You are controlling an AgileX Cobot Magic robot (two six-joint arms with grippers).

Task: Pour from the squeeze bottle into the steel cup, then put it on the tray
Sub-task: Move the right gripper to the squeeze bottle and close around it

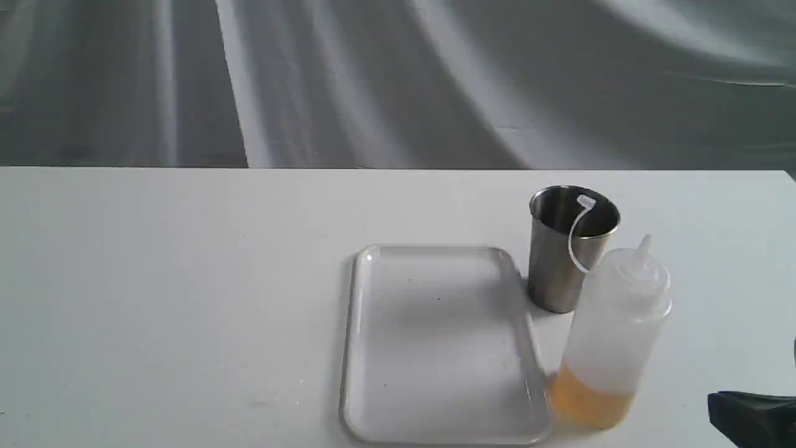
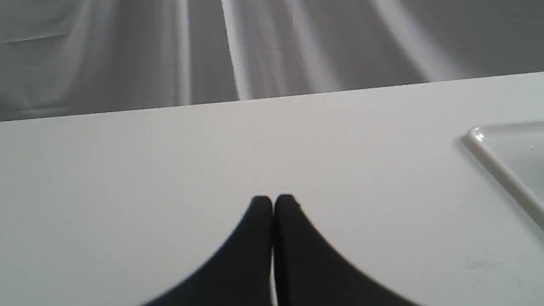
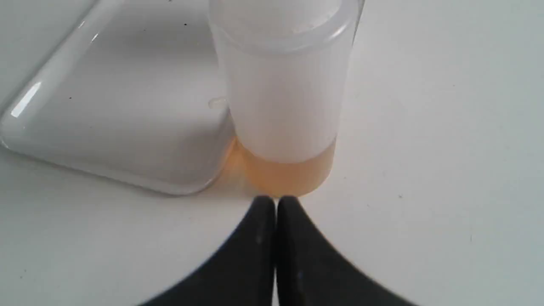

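The squeeze bottle (image 1: 612, 336) stands upright on the table (image 1: 186, 280), amber liquid in its bottom, right beside the white tray (image 1: 435, 345). Behind it stands the steel cup (image 1: 569, 249); the bottle's cap strap curls across the cup's rim. In the right wrist view my right gripper (image 3: 275, 200) is shut and empty, its tips just short of the squeeze bottle's (image 3: 284, 106) base, with the tray (image 3: 106, 123) alongside. Only a dark part of that arm (image 1: 752, 417) shows in the exterior view. My left gripper (image 2: 273, 199) is shut and empty over bare table, the tray's corner (image 2: 501, 165) off to one side.
A grey draped cloth (image 1: 398, 81) hangs behind the table's far edge. The tray holds nothing. The left gripper does not show in the exterior view.
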